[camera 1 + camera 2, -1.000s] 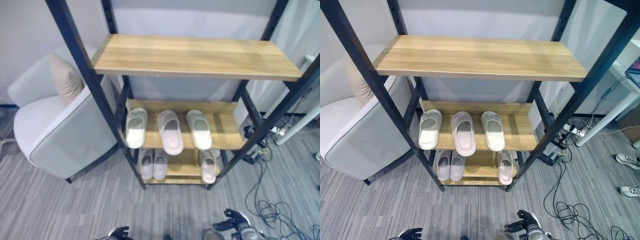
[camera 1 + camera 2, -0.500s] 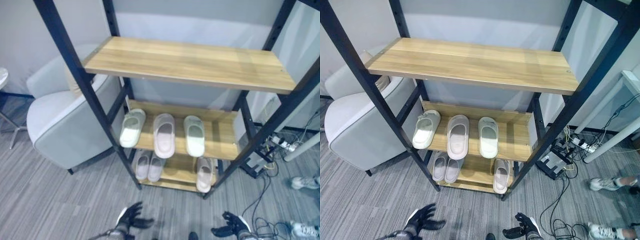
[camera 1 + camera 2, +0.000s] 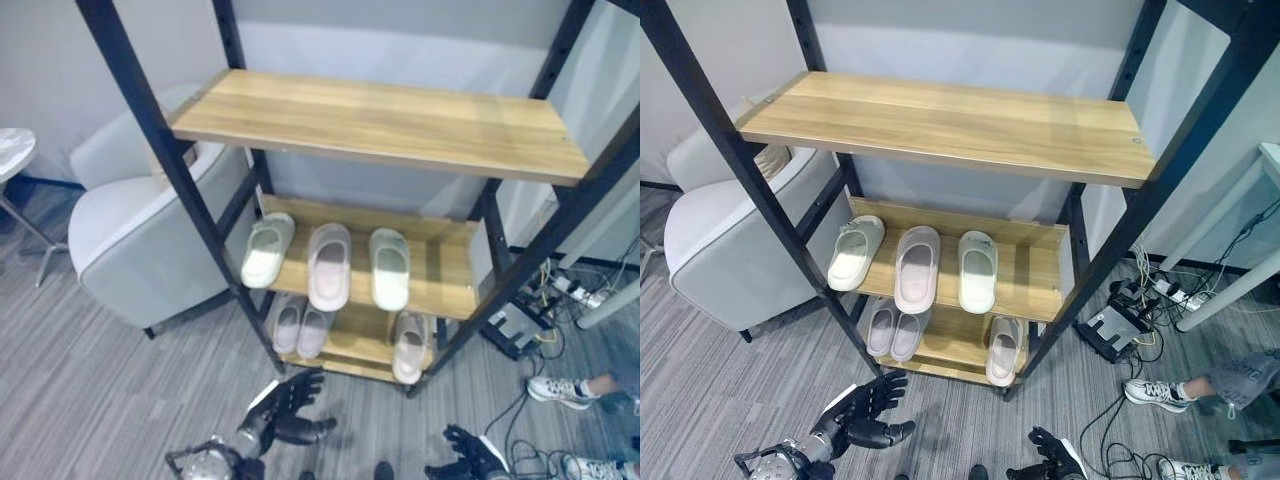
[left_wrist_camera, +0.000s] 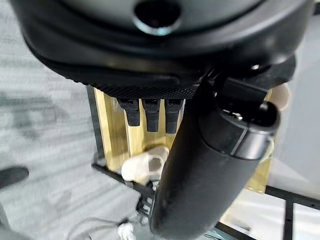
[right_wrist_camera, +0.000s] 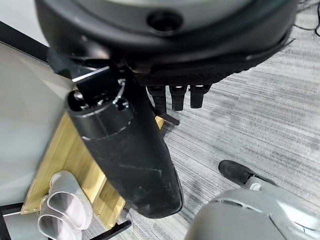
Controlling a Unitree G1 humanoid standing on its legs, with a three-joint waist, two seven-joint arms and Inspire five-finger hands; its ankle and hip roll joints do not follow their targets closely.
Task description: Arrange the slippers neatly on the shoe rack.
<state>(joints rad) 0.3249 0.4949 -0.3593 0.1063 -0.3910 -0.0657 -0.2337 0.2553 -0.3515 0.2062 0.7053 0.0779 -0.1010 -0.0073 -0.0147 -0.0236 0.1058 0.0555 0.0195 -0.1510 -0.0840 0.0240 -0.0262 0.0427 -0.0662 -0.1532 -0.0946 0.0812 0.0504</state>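
Left hand (image 3: pixel 865 408) has risen toward the shoe rack (image 3: pixel 940 115), fingers spread, empty. Right hand (image 3: pixel 1052 462) low, loosely open. Slippers (image 3: pixel 917 266) untouched; reach beginning.

The right hand (image 3: pixel 1052 462) is being cut by the lower edge of the eye views, but its fingers are readable there. The bottom shelf slippers (image 3: pixel 302 330) are sitting partly under the middle shelf (image 3: pixel 440 270). A person's leg (image 3: pixel 1230 378) is being cut by the right edge.
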